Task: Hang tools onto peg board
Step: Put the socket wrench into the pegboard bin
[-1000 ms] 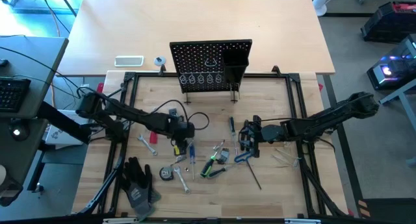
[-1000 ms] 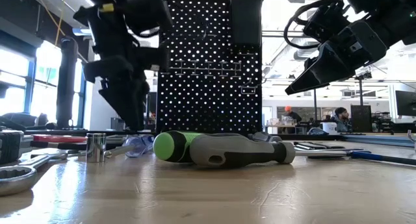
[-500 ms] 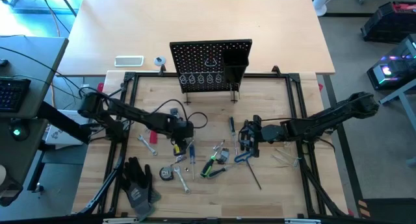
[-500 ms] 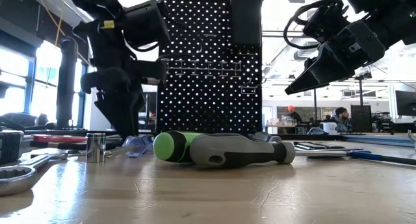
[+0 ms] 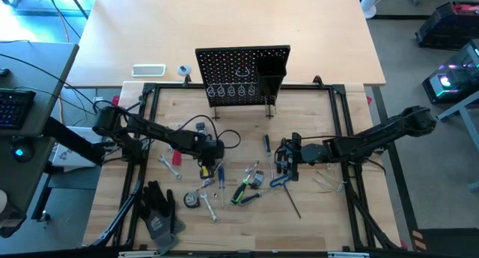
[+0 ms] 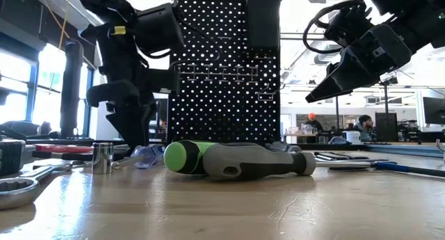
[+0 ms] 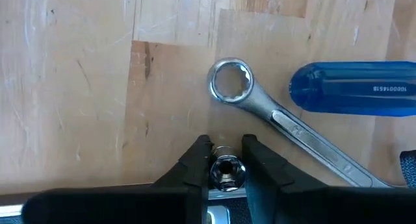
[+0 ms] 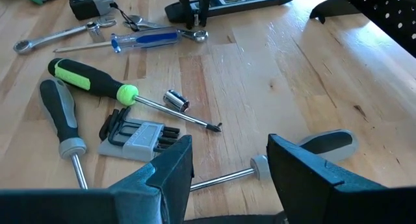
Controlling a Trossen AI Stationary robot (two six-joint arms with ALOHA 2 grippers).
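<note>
the left gripper (image 7: 224,160) is lowered to the wooden desk (image 5: 314,123), its fingers narrowed around a small silver socket (image 7: 225,172), just beside a silver ring wrench (image 7: 279,123) and a blue-handled screwdriver (image 7: 354,87). the right gripper (image 5: 283,167) hangs above the scattered tools, fingers spread wide and empty, over a green-and-black-handled screwdriver (image 8: 97,82) and a grey hex key holder (image 8: 140,134). the black perforated peg board (image 5: 241,72) stands upright at the desk's far edge, well apart from both.
</note>
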